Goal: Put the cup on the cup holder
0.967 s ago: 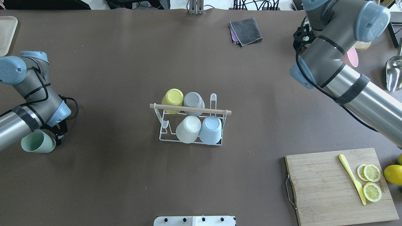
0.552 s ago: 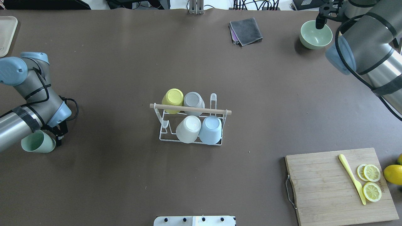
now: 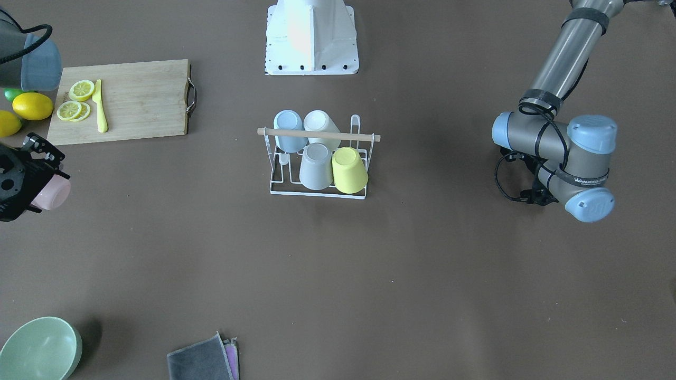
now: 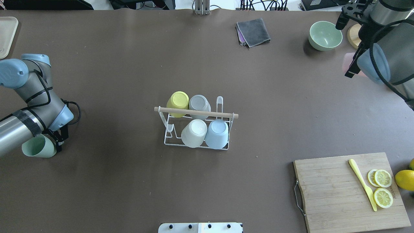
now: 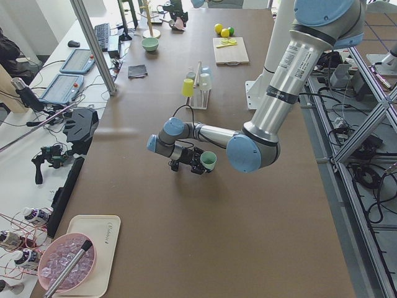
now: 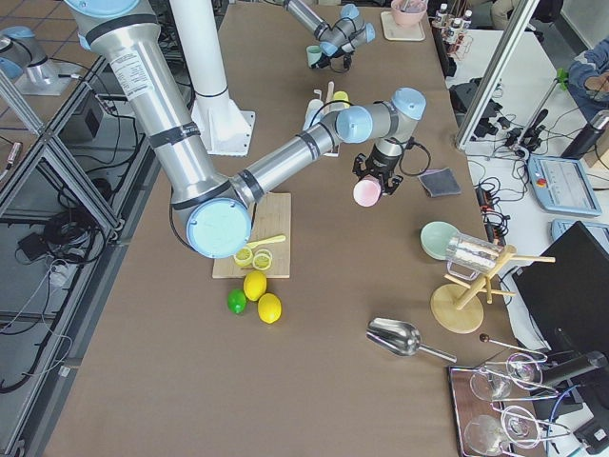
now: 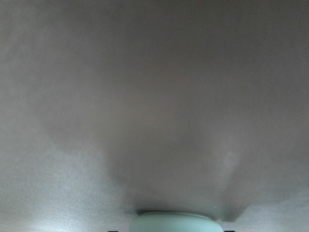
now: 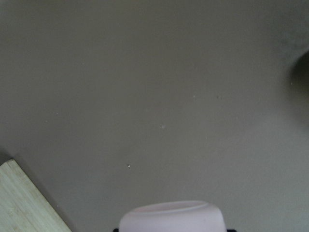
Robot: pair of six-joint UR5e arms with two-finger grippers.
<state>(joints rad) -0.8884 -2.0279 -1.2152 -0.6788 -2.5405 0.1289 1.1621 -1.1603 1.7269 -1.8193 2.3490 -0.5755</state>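
Left hand: the left hand (image 4: 55, 142) sits out at the left side of the table (image 4: 129, 64), closing round a mint-green cup (image 4: 38, 146) lying sideways, not yet gripped.
Right hand: the right hand (image 3: 33, 186) is far out right, clamped on a pink cup (image 3: 53, 192).
Cup holder: the cup holder (image 4: 233, 115) stands dead centre with four cups (image 4: 194, 132) upended on it: yellow, grey, white, blue.
Free spots: one low prong (image 4: 169, 128) at the robot's near-left corner, one tall loop (image 4: 220, 101) at the far right.
How to play it: I'd turn the cup mouth-down, line it up above an open prong and lower it straight.
In the way: the wooden rod (image 4: 161, 109) and the neighbouring cups crowd both slots.
Around: green bowl (image 4: 325, 35), grey cloth (image 4: 253, 31) and cutting board (image 4: 339, 191) are all well apart from the rack.
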